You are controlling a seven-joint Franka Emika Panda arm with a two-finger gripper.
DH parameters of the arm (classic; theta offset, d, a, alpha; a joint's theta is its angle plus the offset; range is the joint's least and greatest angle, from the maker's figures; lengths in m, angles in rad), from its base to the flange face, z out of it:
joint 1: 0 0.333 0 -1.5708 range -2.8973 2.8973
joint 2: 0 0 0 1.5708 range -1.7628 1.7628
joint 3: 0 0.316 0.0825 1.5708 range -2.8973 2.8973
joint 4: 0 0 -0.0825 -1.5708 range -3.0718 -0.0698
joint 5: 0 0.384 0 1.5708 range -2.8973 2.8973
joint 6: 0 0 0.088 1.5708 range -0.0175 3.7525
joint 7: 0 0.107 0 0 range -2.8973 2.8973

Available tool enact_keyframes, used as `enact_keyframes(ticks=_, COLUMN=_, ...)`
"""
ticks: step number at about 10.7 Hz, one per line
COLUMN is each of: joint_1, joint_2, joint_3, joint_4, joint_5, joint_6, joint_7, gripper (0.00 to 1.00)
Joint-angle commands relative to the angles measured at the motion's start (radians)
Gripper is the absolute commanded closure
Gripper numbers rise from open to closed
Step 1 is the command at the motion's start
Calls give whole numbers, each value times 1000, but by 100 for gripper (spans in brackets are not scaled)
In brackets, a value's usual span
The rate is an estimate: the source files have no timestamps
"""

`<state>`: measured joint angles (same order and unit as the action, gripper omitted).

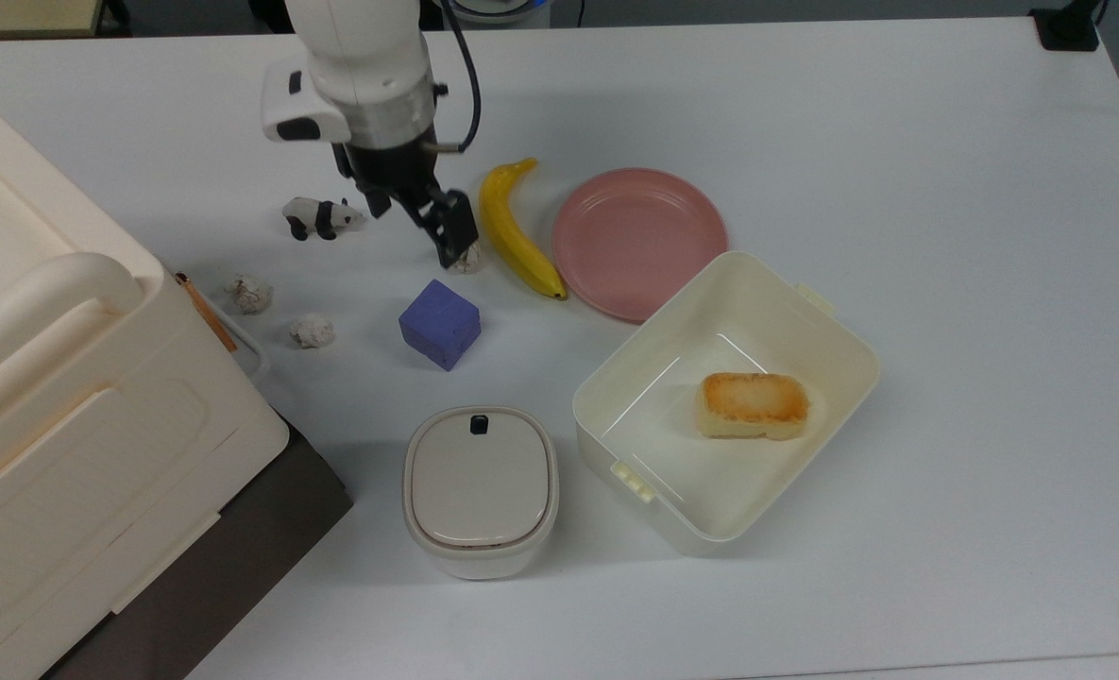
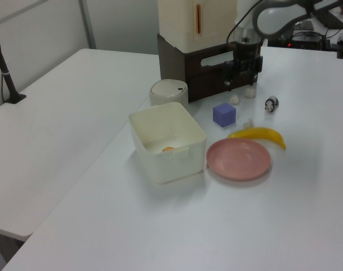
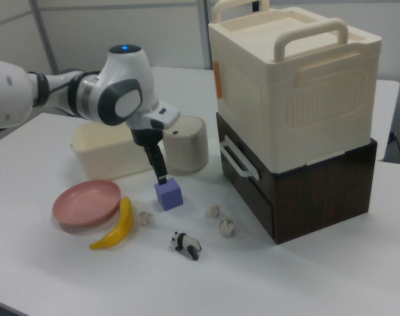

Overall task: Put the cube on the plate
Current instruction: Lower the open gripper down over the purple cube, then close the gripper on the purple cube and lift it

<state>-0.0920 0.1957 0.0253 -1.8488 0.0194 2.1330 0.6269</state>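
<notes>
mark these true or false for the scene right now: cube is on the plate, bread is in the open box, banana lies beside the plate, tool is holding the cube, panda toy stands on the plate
1. The cube is on the plate. False: it sits on the table, apart from the plate.
2. The bread is in the open box. True.
3. The banana lies beside the plate. True.
4. The tool is holding the cube. False: in the top view it is above the table near the cube, gripping nothing.
5. The panda toy stands on the plate. False: it stands on the table, and the plate is bare.

White table (image 1: pixel 899 142) (second alongside (image 2: pixel 58 113)), grey wall.
</notes>
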Motion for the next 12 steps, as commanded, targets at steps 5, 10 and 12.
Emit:
enact_keyframes(ticks=5, joint_1=101, joint_2=240, joint_3=-5, joint_4=78, joint_5=-190, joint_6=205, joint_7=344, gripper=0)
enact_keyframes(ticks=10, joint_1=95, joint_2=272, joint_3=-5, joint_4=95, joint_5=-214, joint_6=205, joint_7=347, gripper=42)
enact_keyframes(ticks=12, joint_1=78, joint_2=228, joint_3=-5, joint_4=97, joint_5=-213, joint_6=199, joint_7=336, gripper=57)
